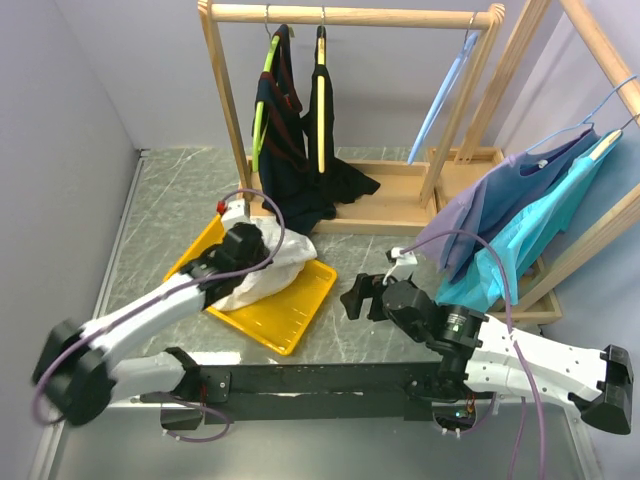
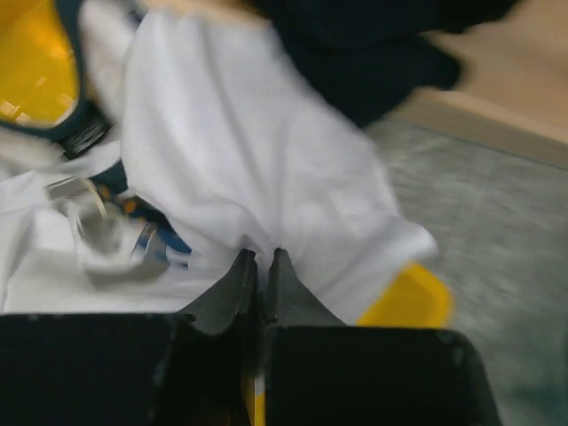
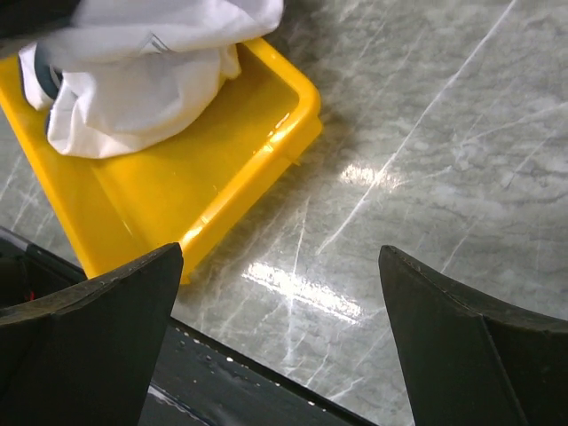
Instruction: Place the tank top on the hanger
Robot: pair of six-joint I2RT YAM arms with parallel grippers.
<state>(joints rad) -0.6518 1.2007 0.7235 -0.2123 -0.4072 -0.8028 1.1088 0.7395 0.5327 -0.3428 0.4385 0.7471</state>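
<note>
The white tank top lies bunched in the yellow tray. It also shows in the left wrist view and the right wrist view. My left gripper is shut on a fold of its white cloth. My right gripper is open and empty above the bare table to the right of the tray. The light-blue hanger hangs empty at the right end of the wooden rack's rail.
The wooden rack stands at the back with dark garments on a lime-green hanger and a yellow hanger. A second rack on the right carries blue and teal shirts. A black bar runs along the near edge.
</note>
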